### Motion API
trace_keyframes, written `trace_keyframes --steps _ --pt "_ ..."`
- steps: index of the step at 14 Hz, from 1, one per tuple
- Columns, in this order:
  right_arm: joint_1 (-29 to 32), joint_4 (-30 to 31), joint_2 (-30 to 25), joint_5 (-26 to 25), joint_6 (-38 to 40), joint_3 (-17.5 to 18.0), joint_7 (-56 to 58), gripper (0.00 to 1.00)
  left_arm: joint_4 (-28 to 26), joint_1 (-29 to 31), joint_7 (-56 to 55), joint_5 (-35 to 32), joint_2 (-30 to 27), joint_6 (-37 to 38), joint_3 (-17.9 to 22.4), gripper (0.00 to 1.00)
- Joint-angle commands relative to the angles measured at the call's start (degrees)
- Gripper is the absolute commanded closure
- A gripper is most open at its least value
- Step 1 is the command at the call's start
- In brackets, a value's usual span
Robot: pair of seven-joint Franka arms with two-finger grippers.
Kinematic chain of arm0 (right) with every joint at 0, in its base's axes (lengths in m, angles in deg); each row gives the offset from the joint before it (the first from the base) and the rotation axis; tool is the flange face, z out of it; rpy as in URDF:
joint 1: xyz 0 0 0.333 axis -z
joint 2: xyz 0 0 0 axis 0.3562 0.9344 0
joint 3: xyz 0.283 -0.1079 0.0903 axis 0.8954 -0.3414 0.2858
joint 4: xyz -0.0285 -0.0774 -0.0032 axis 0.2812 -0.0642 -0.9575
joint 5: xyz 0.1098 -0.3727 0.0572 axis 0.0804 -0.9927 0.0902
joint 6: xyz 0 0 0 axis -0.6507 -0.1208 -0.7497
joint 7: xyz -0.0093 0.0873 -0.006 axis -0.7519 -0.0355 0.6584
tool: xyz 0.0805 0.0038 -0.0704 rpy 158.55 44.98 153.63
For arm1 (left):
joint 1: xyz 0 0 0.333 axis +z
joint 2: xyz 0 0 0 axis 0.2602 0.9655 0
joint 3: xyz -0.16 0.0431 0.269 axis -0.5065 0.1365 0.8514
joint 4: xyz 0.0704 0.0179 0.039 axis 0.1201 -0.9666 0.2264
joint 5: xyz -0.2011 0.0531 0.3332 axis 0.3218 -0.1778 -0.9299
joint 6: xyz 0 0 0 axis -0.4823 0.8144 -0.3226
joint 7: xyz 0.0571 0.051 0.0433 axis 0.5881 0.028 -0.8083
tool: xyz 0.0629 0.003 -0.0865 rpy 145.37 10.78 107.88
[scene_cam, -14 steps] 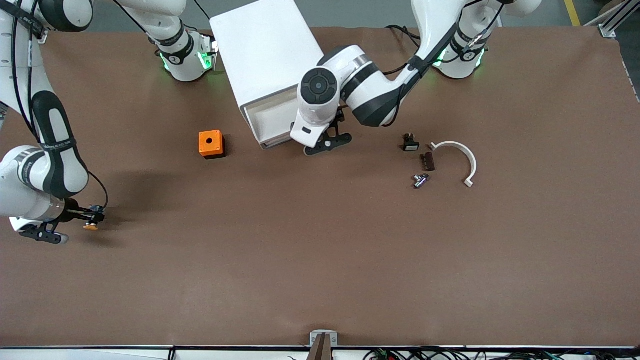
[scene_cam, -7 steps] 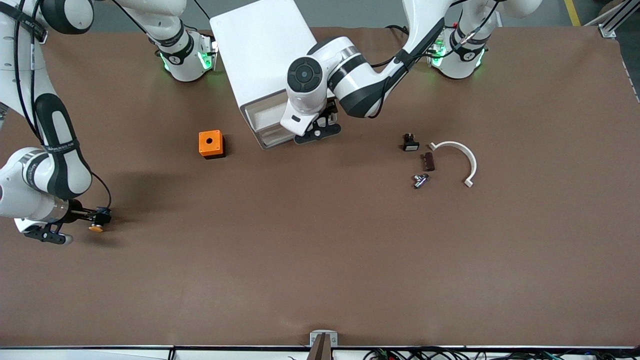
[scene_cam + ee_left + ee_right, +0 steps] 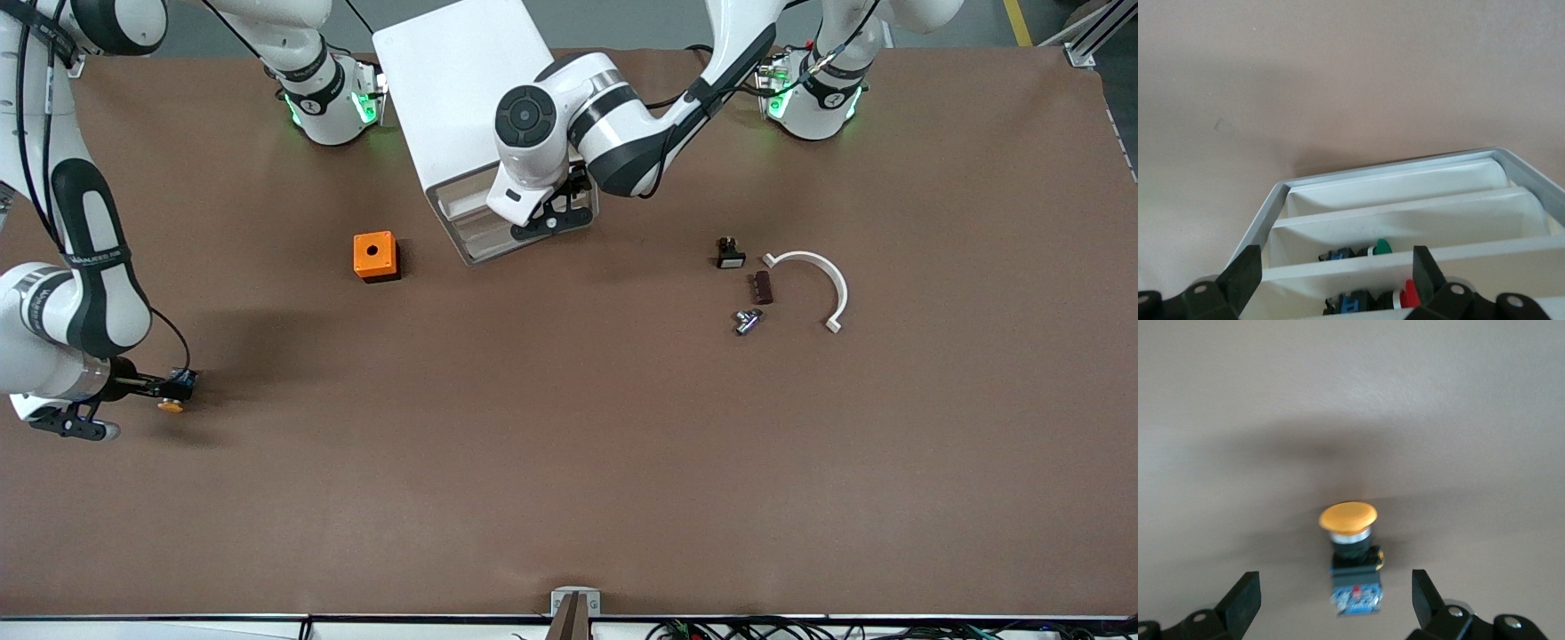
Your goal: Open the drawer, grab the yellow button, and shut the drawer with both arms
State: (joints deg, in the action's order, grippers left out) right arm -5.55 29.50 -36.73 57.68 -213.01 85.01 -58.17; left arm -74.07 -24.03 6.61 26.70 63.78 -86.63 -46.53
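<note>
The button (image 3: 1347, 515), an orange cap on a black-and-blue body, lies on the brown table between the spread fingers of my right gripper (image 3: 1336, 597); neither finger touches it. In the front view the button (image 3: 170, 406) and right gripper (image 3: 175, 387) are at the right arm's end of the table. The white cabinet (image 3: 462, 89) stands between the arm bases. My left gripper (image 3: 549, 219) is open at its drawer fronts (image 3: 476, 227). The left wrist view shows the left gripper (image 3: 1336, 280) empty over stacked drawers (image 3: 1405, 210). Which drawer stands out I cannot tell.
Green-capped (image 3: 1382, 247) and red-capped (image 3: 1409, 293) parts sit in two drawers. An orange box (image 3: 375, 256) stands beside the cabinet. Toward the left arm's end lie a black piece (image 3: 730, 254), a brown piece (image 3: 761, 287), a metal part (image 3: 747, 321) and a white curved clip (image 3: 818, 276).
My right gripper has opened and let go of the button, which now rests on the table. My left arm has swung in closer against the cabinet's drawer fronts.
</note>
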Motion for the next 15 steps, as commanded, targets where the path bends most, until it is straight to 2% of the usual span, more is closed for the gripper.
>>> trace_keyframes --steps 1,7,10,13,15 --pt "-2.5 -2.0 -4.3 -0.6 7.4 0.1 -0.6 0.00 -0.7 -1.3 0.0 -0.4 -0.2 -0.4 -0.2 0.00" --pt "-5.8 -7.2 -13.4 -0.5 24.0 0.5 -0.9 0.00 -0.9 -3.0 0.0 -0.3 0.2 -0.4 -0.2 0.00" --pt "-6.2 -8.4 -17.6 -0.3 29.5 0.8 -0.3 0.00 -0.9 -3.1 0.1 0.6 0.3 -0.4 -0.5 0.00" --pt "-9.6 -15.0 -18.2 -0.9 38.5 0.3 0.1 0.00 -0.9 -2.8 0.1 3.2 0.4 -0.4 -0.4 0.00" --pt "-11.4 -19.5 -18.2 -3.8 44.2 0.3 -0.1 0.00 -1.0 -2.0 0.1 3.2 0.3 -0.4 -0.3 0.00"
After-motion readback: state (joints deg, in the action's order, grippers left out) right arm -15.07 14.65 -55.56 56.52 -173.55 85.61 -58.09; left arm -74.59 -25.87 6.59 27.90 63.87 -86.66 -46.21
